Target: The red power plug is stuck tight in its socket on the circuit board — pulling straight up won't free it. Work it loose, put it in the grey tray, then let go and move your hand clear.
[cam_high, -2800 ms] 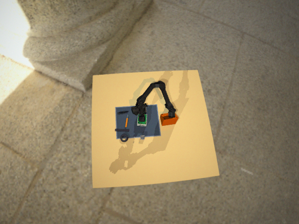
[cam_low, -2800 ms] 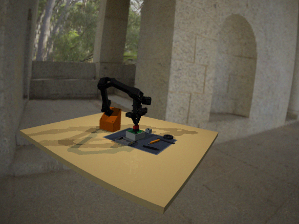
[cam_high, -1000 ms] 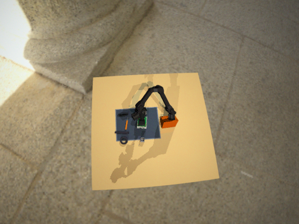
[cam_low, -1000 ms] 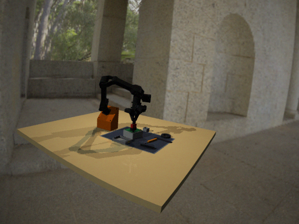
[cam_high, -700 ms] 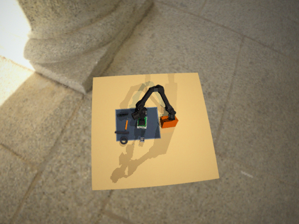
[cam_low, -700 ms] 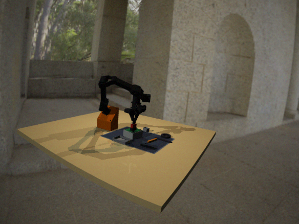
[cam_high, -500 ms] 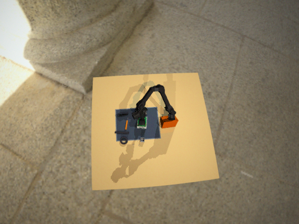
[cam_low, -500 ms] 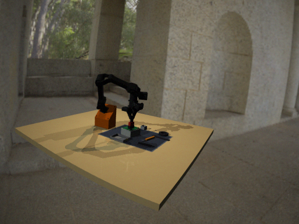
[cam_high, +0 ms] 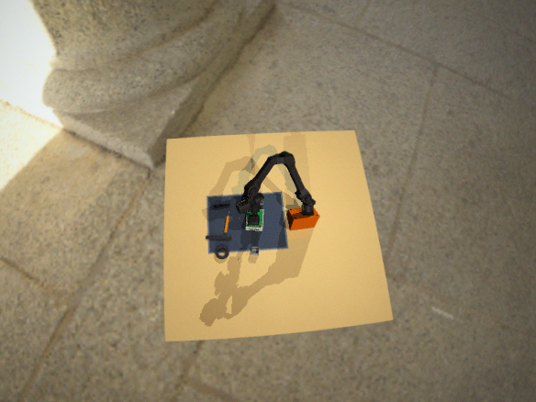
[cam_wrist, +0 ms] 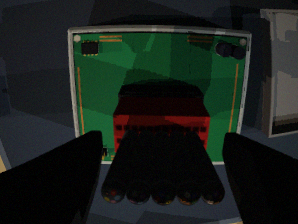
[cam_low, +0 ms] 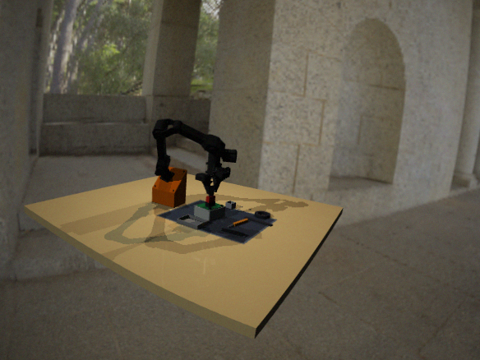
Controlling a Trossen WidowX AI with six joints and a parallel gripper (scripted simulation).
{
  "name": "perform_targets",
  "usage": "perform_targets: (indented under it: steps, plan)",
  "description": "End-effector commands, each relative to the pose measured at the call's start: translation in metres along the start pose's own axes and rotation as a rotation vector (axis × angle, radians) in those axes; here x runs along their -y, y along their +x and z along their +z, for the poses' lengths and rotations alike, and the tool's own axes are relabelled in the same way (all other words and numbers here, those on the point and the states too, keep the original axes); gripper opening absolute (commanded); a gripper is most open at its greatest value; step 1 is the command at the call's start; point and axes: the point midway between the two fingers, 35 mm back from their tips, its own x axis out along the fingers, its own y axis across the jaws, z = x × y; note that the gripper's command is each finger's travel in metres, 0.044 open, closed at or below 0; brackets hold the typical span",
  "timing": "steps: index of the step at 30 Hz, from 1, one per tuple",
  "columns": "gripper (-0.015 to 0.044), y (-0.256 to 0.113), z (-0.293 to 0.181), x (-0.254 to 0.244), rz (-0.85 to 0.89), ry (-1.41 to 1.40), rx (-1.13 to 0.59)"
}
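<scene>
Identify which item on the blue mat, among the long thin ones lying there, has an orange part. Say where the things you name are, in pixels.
The middle one [cam_high: 226,225] [cam_low: 241,222], lying between two all-dark bars; only it shows orange.

Stone pavilion or open hall: thick pale columns, 1 arched niche [cam_low: 376,107] at 2 o'clock in the exterior view, a low stone wall [cam_low: 94,137] at 9 o'clock with trees [cam_low: 111,49] beyond the openings at 11 o'clock, and a stone-slab floor [cam_high: 463,220] [cam_low: 394,288].
</scene>
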Motion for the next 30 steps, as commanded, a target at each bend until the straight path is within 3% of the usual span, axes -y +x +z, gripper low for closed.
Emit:
perform_targets:
  steps: [1, 8, 18, 30]
  plan:
    - [0.0251, 0.0066, -0.0009, 0.0003, -0.005, -0.006, -0.002]
    - [0.0251, 0.0116, -0.0009, 0.0004, -0.005, -0.006, -0.002]
    - [0.0, 0.0116, -0.0009, 0.0004, -0.005, -0.006, -0.002]
    - [0.0, 0.007, -0.0009, 0.0004, -0.005, -0.006, -0.002]
